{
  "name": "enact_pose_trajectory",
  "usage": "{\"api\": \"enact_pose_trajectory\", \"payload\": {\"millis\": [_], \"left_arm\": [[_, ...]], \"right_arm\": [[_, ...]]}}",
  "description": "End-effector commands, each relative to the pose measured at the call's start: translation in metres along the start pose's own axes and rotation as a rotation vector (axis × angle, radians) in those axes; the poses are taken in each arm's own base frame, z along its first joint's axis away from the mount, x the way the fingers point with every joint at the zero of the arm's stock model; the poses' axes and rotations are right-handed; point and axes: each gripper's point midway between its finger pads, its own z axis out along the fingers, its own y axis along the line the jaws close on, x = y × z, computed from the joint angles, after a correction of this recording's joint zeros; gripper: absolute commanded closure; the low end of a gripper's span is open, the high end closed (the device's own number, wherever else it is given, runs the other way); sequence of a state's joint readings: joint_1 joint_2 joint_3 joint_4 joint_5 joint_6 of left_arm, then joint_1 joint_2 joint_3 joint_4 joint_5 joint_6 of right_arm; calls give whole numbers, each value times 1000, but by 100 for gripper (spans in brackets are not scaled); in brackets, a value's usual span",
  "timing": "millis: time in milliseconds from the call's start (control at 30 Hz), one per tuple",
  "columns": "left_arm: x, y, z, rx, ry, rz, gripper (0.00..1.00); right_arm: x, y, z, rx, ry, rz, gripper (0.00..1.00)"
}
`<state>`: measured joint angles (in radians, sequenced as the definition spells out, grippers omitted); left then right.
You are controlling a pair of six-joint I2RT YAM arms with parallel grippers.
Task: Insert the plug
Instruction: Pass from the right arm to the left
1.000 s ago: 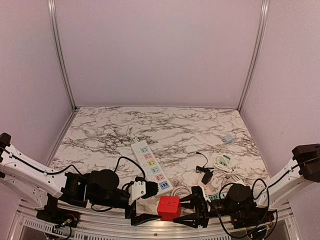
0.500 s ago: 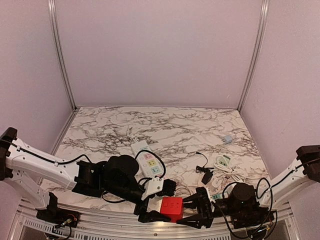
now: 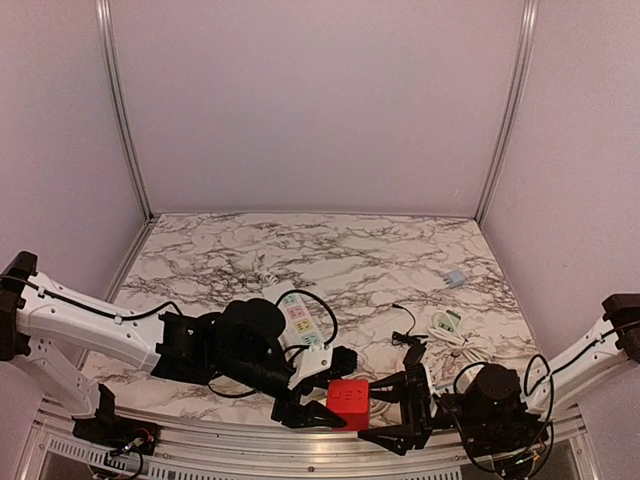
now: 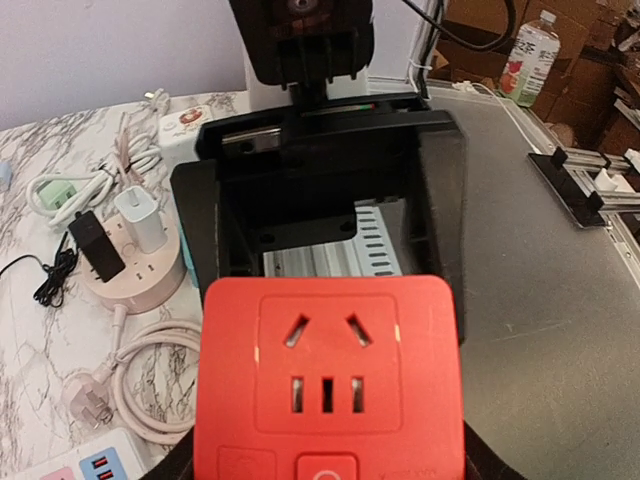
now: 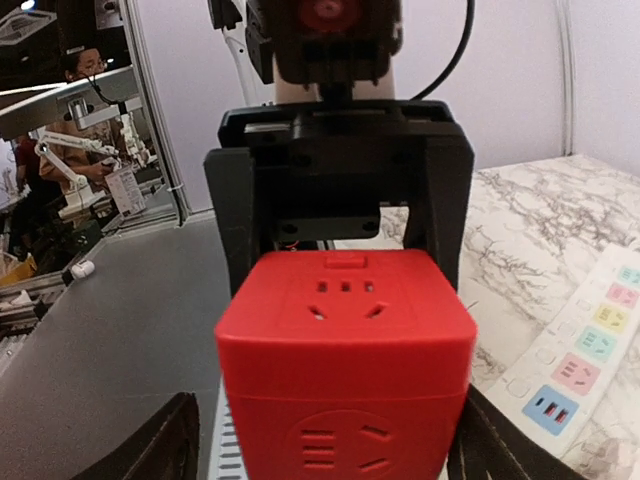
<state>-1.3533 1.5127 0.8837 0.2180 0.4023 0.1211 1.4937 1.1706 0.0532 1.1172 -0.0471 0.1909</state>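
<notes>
A red socket cube (image 3: 348,398) hangs above the table's near edge between my two grippers. My left gripper (image 3: 328,395) is shut on it; in the right wrist view its black fingers (image 5: 245,230) clamp the cube (image 5: 345,370) on both sides. My right gripper (image 3: 386,412) faces it from the right and stands open, with a gap showing between one finger (image 5: 150,445) and the cube. In the left wrist view the cube's socket face (image 4: 328,365) fills the lower middle. A white three-pin plug (image 4: 88,403) on a coiled cable lies on the marble.
A white power strip (image 3: 300,322) with coloured sockets lies behind the left arm. A pink round socket (image 4: 130,265) carries a black adapter (image 4: 90,245) and a white charger (image 4: 140,215). A green-white cable bundle (image 4: 70,190) and a small blue block (image 3: 455,278) lie at the right.
My left arm swung right to the red cube and its fingers closed on it. My right gripper's fingers spread apart and let go of the cube.
</notes>
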Motion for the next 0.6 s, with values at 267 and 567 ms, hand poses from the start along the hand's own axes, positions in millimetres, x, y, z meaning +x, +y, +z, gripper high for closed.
{"api": "enact_pose_trajectory", "payload": {"millis": [267,567], "left_arm": [[-13,176,-86,-538,-112,-244,100],[35,239,-75,-621,16,-357,100]], "right_arm": [[-15,-78,-44,474,-113,116,6],[-19,-87,-71,529,-188,151,5]]}}
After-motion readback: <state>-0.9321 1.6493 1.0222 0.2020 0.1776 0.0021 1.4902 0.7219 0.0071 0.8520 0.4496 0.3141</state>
